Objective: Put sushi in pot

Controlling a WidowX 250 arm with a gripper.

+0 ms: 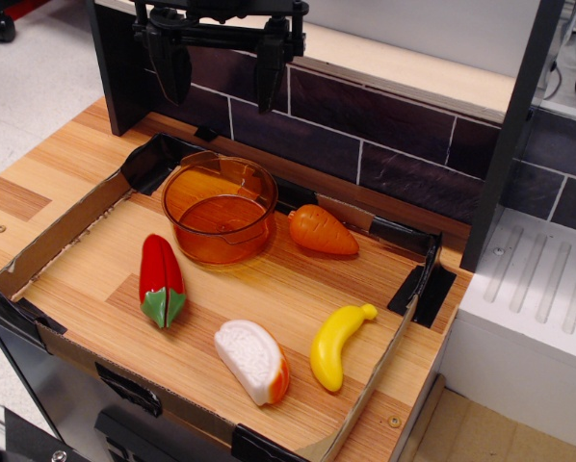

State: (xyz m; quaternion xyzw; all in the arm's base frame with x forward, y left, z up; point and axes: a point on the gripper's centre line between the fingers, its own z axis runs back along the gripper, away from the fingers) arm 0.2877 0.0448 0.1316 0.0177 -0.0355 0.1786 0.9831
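We see the sushi (252, 360), white ribbed top with an orange underside, lying on the wooden counter (259, 289) near its front edge, just left of the yellow banana (334, 344) and well apart from the translucent orange pot (220, 209), which stands empty toward the back between the red pepper (162, 281) and the orange carrot (321, 231). The gripper (216, 67) hangs above and behind the pot with its two black fingers (169, 63) spread wide and holding nothing. We can read no brand, label or writing on any item.
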